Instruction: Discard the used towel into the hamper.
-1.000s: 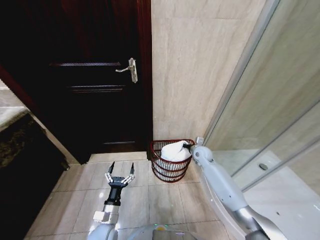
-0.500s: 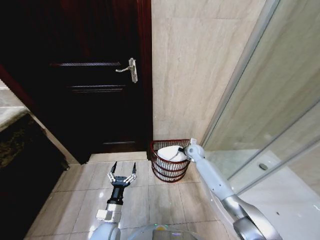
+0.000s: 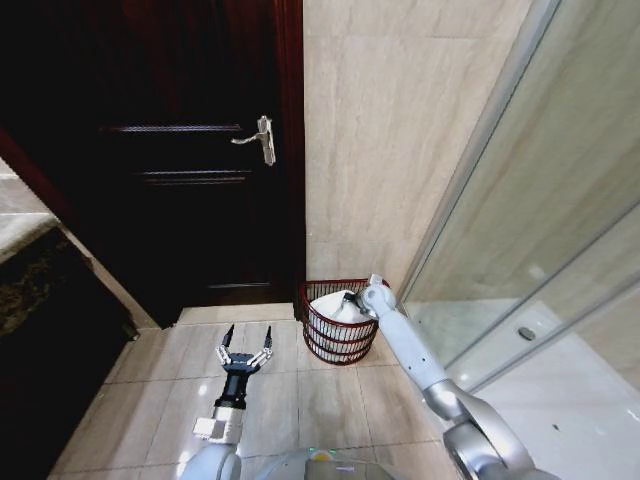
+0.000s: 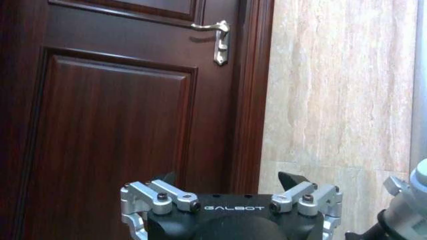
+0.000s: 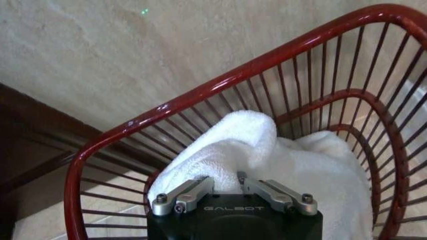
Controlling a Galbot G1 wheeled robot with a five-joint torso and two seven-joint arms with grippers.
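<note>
Pretty clearly a home bathroom: beige stone-look tile on the wall (image 3: 380, 130) and floor (image 3: 300, 390), plus a glass shower screen (image 3: 540, 200) running along the right. There's a dark wood door (image 3: 170, 150) with a silver lever handle (image 3: 258, 138), and a wire hamper (image 3: 335, 340) with a white towel (image 3: 330, 305) in the corner.

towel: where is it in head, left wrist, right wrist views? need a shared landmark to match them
Head view: the towel lies in the hamper at the foot of the tiled wall, with the right gripper at it.
Left wrist view: not in it; the left gripper faces the door.
Right wrist view: the towel bunches inside the wire rim, the fingers shut on a fold.
Shared landmark: the hamper's red rim, in the head and right wrist views.
</note>
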